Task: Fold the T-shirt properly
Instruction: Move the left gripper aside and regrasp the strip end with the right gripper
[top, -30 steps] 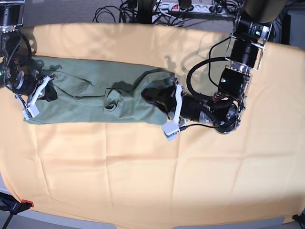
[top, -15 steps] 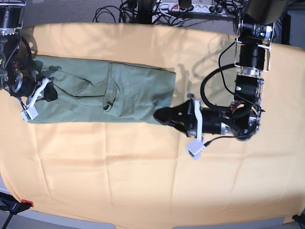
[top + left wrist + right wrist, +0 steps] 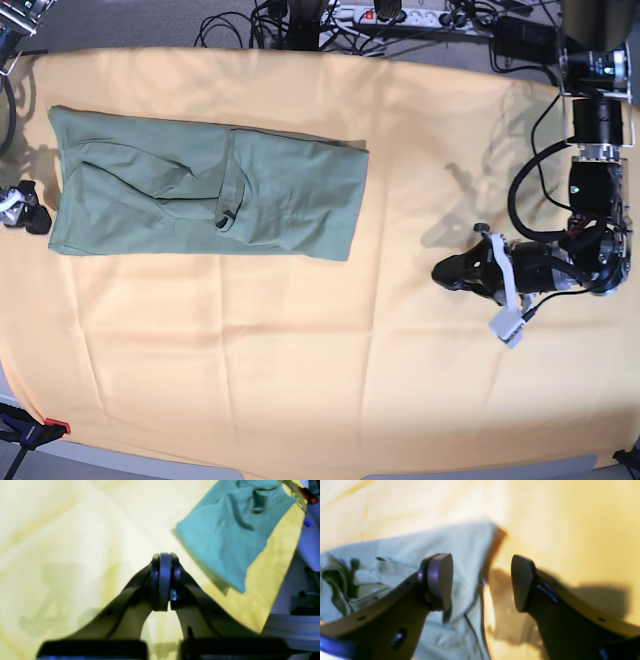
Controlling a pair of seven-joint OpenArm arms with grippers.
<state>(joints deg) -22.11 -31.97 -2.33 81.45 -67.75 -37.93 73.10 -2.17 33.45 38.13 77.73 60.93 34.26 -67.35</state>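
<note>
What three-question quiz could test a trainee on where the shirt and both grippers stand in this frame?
1. True or false: the T-shirt lies as a long folded strip on the yellow-orange cloth.
2. Which gripper has its jaws apart: left gripper or right gripper?
3. Is either gripper holding fabric? Yes or no.

Key
1. True; both sleeves are folded in.
2. The right one; the left wrist view shows the left jaws pressed together.
3. No; both sit off the shirt, one past each end.
</note>
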